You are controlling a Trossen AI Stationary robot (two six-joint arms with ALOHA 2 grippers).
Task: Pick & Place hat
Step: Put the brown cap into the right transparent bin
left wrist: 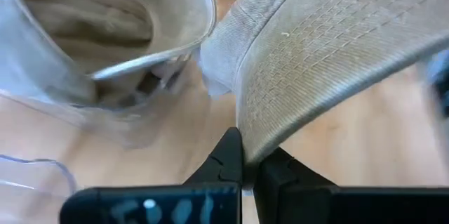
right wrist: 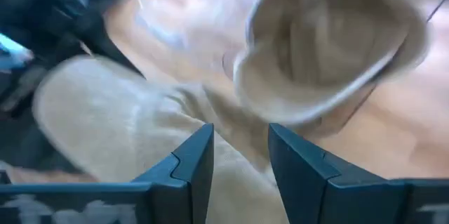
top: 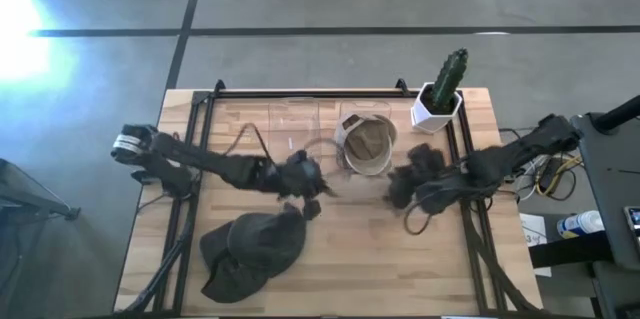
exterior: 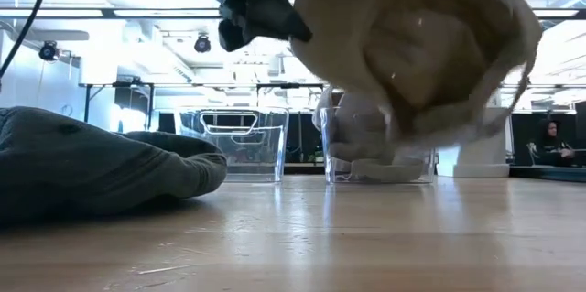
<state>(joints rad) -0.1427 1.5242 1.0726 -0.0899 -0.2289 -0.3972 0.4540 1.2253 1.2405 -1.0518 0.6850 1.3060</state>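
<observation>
task thing: tan hat [top: 366,145], mid-bench toward the back edge, right at the clear bin [left wrist: 84,48] that already has tan fabric in it. Low view shows the hat off the bench [top: 350,249], hanging in the air with its opening turned toward that camera.

left end effector [left wrist: 249,164]: fingers together, clamped on the hat's brim edge. Stitched brim runs up and away from my fingertips in the left wrist view.

right end effector [right wrist: 238,150]: fingers apart, nothing between them. Tan fabric lies just past the tips; touching or not, cannot tell.

key relation: hat sits between my two end effectors, left one on its near-left rim, right one just beside it on the other side. Left is the one carrying it, so the next move hangs on that arm.

hat axis: crown opening tipped sideways, not level; brim droops below it.

bin vs hat: bin wall is just beside the brim in the left wrist view, hat rim seems to overlap the bin from overhead. Inside or only above, cannot tell.

left arm pose: stretched from the bench's left edge toward centre, raised well above the bench, wrist angled in toward the bin.

right arm pose: reaching in from the right edge, elbow out, wrist pointing left at the hat.

other: dark hat [top: 255,254] flat at front left, well apart from both end effectors. Cactus pot [top: 440,104] at back right, clear of the path.

guess at next: a small shift over the bin, then release; the slack brim could snag on the wall.
</observation>
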